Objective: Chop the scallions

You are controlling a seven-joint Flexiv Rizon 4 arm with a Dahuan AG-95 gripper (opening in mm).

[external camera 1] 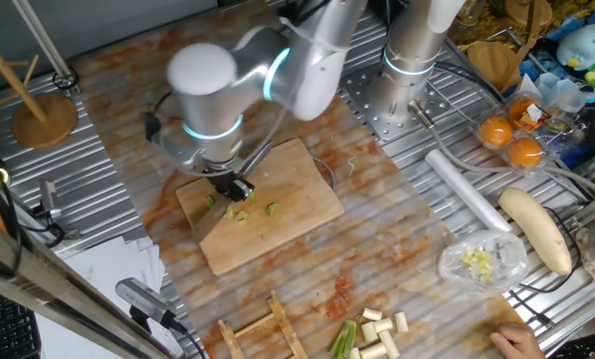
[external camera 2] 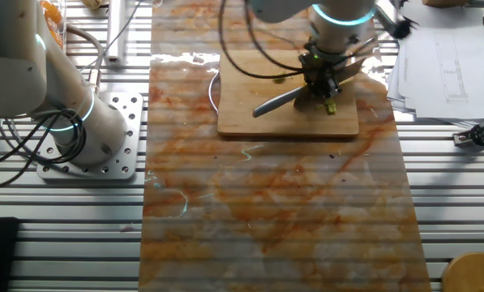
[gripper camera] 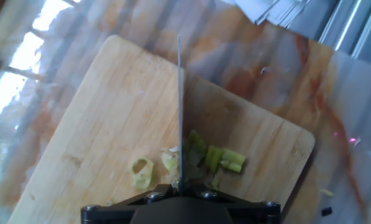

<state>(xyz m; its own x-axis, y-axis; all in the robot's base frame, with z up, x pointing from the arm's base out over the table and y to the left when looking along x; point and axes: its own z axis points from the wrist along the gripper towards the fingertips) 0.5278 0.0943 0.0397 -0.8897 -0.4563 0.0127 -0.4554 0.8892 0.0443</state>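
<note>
A wooden board [external camera 1: 277,224] lies mid-table. On it lie small green scallion bits [external camera 1: 243,212]. My gripper [external camera 1: 232,187] stands low over the board's left part, shut on a knife. In the hand view the knife blade [gripper camera: 179,112] runs edge-on away from my gripper [gripper camera: 179,190], with cut scallion pieces [gripper camera: 224,158] to its right and a curled pale piece [gripper camera: 140,172] to its left on the board [gripper camera: 104,118]. In the other fixed view the blade [external camera 2: 276,100] lies across the board [external camera 2: 258,118] beside a scallion bit [external camera 2: 331,106], below my gripper [external camera 2: 321,79]. Several uncut pale stalk pieces [external camera 1: 375,334] lie at the table's front edge.
A large pale banana-shaped vegetable [external camera 1: 534,227], a plastic bag with chopped bits [external camera 1: 481,261], a white roll [external camera 1: 464,187] and oranges [external camera 1: 511,142] lie at the right. A second arm's base [external camera 1: 414,75] stands behind. Wooden sticks [external camera 1: 262,329] lie in front. Papers [external camera 2: 444,53] lie beside the mat.
</note>
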